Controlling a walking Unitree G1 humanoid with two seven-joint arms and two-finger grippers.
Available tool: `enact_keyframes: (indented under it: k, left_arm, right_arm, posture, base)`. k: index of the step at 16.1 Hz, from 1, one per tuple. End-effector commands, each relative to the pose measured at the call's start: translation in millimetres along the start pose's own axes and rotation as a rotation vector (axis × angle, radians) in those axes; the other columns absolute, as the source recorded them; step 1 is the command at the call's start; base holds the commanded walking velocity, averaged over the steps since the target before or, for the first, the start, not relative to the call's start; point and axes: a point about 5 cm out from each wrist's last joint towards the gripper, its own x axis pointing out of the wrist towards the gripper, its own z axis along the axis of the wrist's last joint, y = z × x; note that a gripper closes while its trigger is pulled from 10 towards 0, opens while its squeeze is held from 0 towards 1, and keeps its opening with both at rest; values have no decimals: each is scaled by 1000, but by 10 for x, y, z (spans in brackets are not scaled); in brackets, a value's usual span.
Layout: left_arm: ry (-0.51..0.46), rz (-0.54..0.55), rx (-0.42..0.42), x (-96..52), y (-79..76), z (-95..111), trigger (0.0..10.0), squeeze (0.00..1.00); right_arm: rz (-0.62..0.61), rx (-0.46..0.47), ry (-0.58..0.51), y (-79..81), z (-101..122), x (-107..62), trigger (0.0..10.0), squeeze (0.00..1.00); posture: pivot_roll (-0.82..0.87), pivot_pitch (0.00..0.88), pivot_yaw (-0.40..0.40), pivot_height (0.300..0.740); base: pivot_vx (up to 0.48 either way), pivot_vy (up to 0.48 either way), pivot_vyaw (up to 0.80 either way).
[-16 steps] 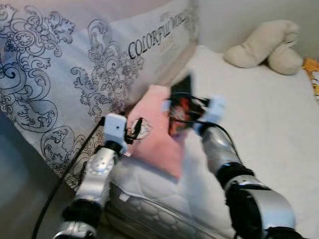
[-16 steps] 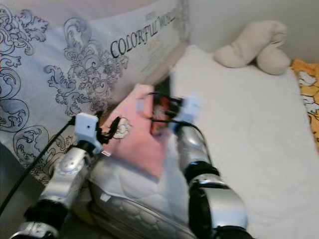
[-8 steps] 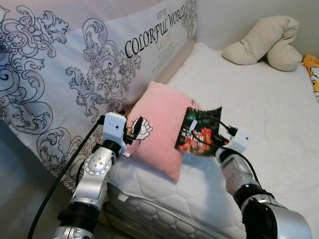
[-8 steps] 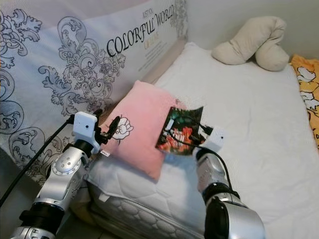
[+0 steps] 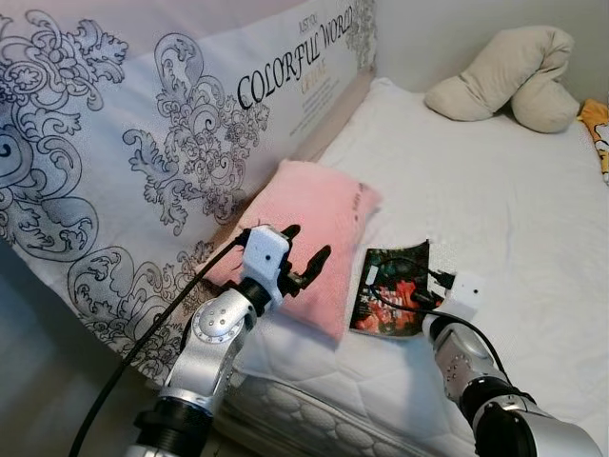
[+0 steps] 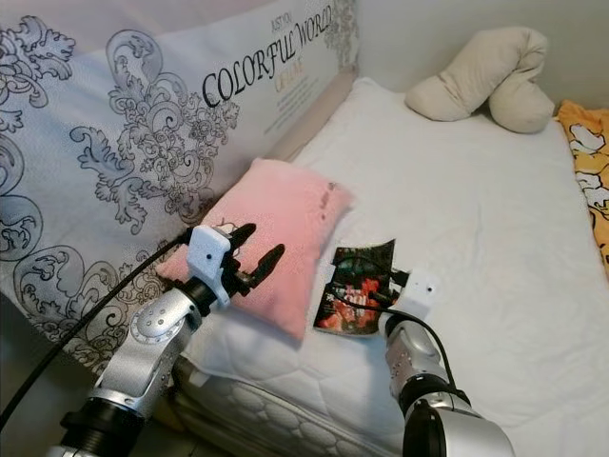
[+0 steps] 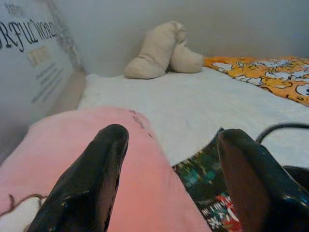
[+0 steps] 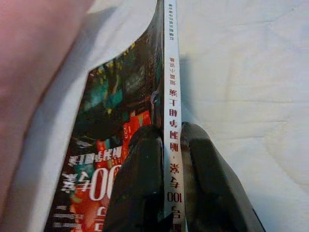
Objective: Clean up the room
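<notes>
A thin book [image 5: 392, 291] with a dark, red-and-green cover lies low over the white mattress [image 5: 495, 200], just right of a pink pillow [image 5: 309, 228]. My right gripper [image 5: 411, 290] is shut on the book's spine [image 8: 172, 111], one finger [image 8: 140, 183] on each side. My left gripper [image 5: 306, 249] hovers open over the near end of the pink pillow [image 7: 58, 140], its two black fingers [image 7: 91, 179] spread with nothing between them.
A large patterned board [image 5: 143, 143] lettered "COLORFUL WORLD" leans along the bed's left side. A beige plush cushion [image 5: 504, 81] lies at the far end. An orange patterned blanket [image 6: 585, 171] covers the right edge. Bare mattress stretches beyond the book.
My right gripper has lowered the book from in front of the pillow down to the mattress beside it. My left gripper has swung right, over the pillow's near end.
</notes>
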Motion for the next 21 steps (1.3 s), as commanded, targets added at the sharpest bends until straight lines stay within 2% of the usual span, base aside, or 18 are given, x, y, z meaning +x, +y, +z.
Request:
enact_keyframes:
  k: [1,2,3,6,9,13,15,16,17,18,21]
  left_arm:
    - [10,-7,9,-20,-13,9,10000,0]
    - [18,-11,7,-45,11,15,10000,0]
    - [20,-13,9,-50,15,16,10000,0]
    - [29,-28,27,-78,17,26,10000,0]
    - [37,-38,41,-130,3,49,10000,0]
    - [40,-64,46,-204,-83,79,10000,0]
    - [39,-58,46,-208,-88,86,10000,0]
    - [41,-57,46,-213,-93,88,10000,0]
    - [41,-57,47,-217,-95,90,10000,0]
    - [42,-58,52,-217,-99,95,10000,0]
    - [42,-71,60,-210,-101,100,10000,0]
  right_arm:
    - [-39,3,35,-95,-75,-28,0,0]
    - [-69,54,69,-133,-170,-56,0,0]
    - [-73,64,74,-130,-185,-59,0,0]
    - [-74,121,95,-16,-264,-62,0,0]
    - [-67,115,100,163,-273,-40,0,0]
    - [-29,96,67,411,-150,14,0,0]
    - [-36,71,57,429,-95,31,0,0]
    - [-54,52,62,411,-96,31,2000,0]
    - [-70,41,75,403,-111,29,7412,596]
    - [-68,64,78,414,-124,26,10000,1000]
    - [-69,45,86,426,-173,11,10000,1000]
  posture:
    - [290,51,-17,740]
    - [298,58,-8,740]
    - [298,58,-8,740]
    - [310,66,-5,740]
    - [346,91,4,740]
    - [380,117,-8,740]
    - [384,115,-27,740]
    - [385,115,-30,740]
    - [385,111,-32,740]
    - [384,108,-32,740]
    - [377,91,-28,740]
  base:
    - [0,0,0]
    - [0,0,0]
    - [0,0,0]
    - [0,0,0]
    - [0,0,0]
    - [0,0,0]
    - [0,0,0]
    - [0,0,0]
    - [0,0,0]
    - [0,0,0]
    - [0,0,0]
